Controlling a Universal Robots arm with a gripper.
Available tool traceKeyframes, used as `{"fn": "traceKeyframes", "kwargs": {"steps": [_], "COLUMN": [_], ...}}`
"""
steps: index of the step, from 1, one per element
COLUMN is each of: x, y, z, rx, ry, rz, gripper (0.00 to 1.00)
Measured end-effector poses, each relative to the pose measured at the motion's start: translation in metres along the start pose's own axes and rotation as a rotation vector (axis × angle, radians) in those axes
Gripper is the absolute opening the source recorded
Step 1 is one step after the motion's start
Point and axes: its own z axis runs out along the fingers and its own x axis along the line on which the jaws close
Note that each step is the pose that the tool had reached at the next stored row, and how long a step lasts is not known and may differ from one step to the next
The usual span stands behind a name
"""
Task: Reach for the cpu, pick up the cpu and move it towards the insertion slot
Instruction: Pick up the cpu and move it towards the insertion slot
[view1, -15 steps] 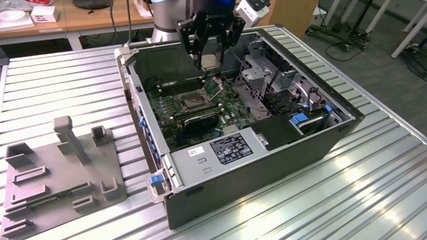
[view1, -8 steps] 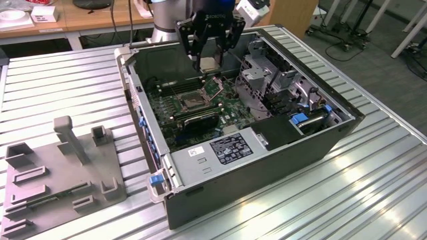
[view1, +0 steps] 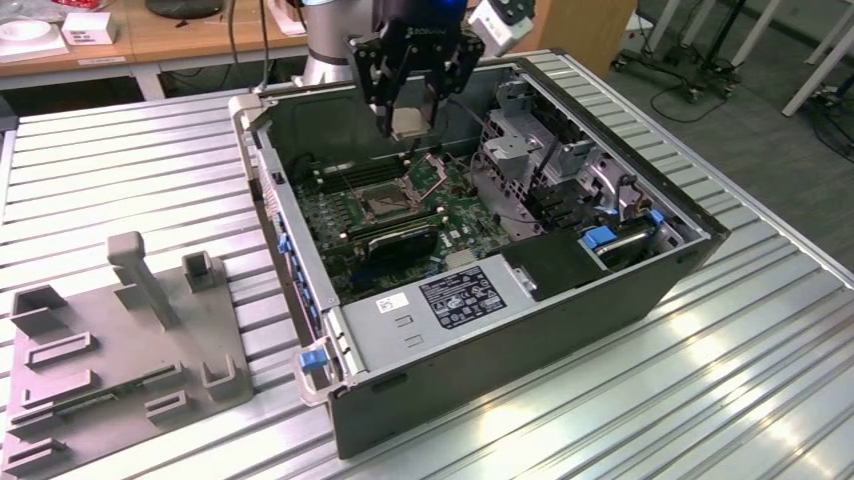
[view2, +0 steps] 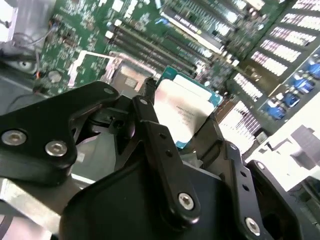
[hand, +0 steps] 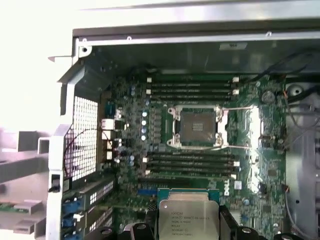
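My gripper (view1: 407, 122) hangs over the open computer case, shut on the cpu (view1: 406, 120), a thin square chip with a silvery face. In both wrist views the cpu (view2: 181, 106) (hand: 188, 218) sits between the black fingers (view2: 150, 125), its teal edge showing. The insertion slot (view1: 383, 205) is a dark square socket with a shiny metal frame on the green motherboard, below the gripper and a little toward the exterior view's left. The first wrist view shows the insertion slot (hand: 197, 126) with its frame swung open, beyond the held chip. It also appears as the insertion slot (view2: 131, 80) past the fingers.
Long black memory slots (hand: 192, 87) flank the socket on two sides. A grey metal box with a white label (view1: 447, 295) fills the case's near end, and drive cages (view1: 534, 150) line one wall. A grey fixture plate with upright blocks (view1: 120, 350) lies on the slatted metal table (view1: 694, 400).
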Motion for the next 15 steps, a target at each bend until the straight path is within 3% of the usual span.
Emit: {"fn": "traceKeyframes", "kwargs": {"steps": [2, 3, 8, 11, 15], "x": [0.0000, 0.0000, 0.0001, -0.0001, -0.0001], "y": [0.0000, 0.0004, 0.0003, 0.0090, 0.0140], "z": [0.0001, 0.0004, 0.0004, 0.0008, 0.0009], "rx": [-0.0176, -0.0456, -0.0421, -0.0410, -0.0409], "ry": [-0.0041, -0.0144, -0.0143, -0.0144, -0.0143], "rz": [-0.001, -0.003, -0.003, -0.002, -0.003], "gripper": [0.55, 0.55, 0.55, 0.55, 0.55]}}
